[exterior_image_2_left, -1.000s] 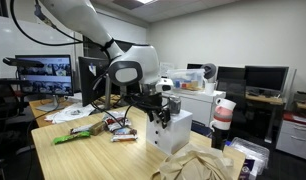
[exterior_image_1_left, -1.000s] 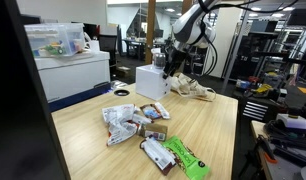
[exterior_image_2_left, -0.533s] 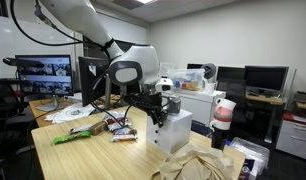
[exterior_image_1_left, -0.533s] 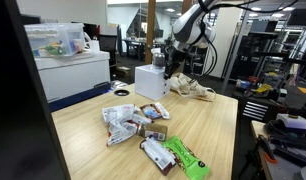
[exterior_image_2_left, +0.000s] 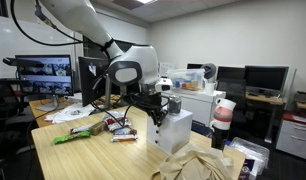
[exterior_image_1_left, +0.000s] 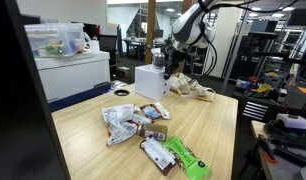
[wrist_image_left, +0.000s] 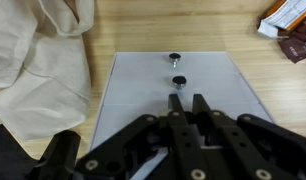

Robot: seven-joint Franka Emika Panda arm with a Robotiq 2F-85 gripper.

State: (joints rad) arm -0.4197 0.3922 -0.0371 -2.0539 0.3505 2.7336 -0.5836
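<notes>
White box point(wrist_image_left: 143, 95) stands on the wooden tabletop point(exterior_image_1_left: 208, 130), near its far edge in an exterior view point(exterior_image_1_left: 151, 80). It is well apart from the heap of snack packets point(exterior_image_1_left: 143, 125) in the middle. The claw point(wrist_image_left: 184, 97) hangs at the upper part of the box's upright front, with its fingers drawn nearly together. In the wrist view their tips sit just short of the nearer black knob point(wrist_image_left: 178, 80), and a second knob point(wrist_image_left: 174, 58) lies a little beyond it on the same line. Whether anything small is nipped between the tips cannot be told from these pictures.

Judging by this, the step in hand is a fine grasp on the drawer fronts of the box, at or beside the knobs. A next move would call for a straight, steady motion with the tips kept centred. The knobs are small, so a sideways drift could make the tips slip off or push the light box along.

A crumpled cream cloth point(wrist_image_left: 38, 60) lies against or just beside one side of the box, and it shows again in an exterior view point(exterior_image_2_left: 198, 165). That side is crowded, and the tabletop edge is near. The open room is toward the bare wood between the box and the packets.
</notes>
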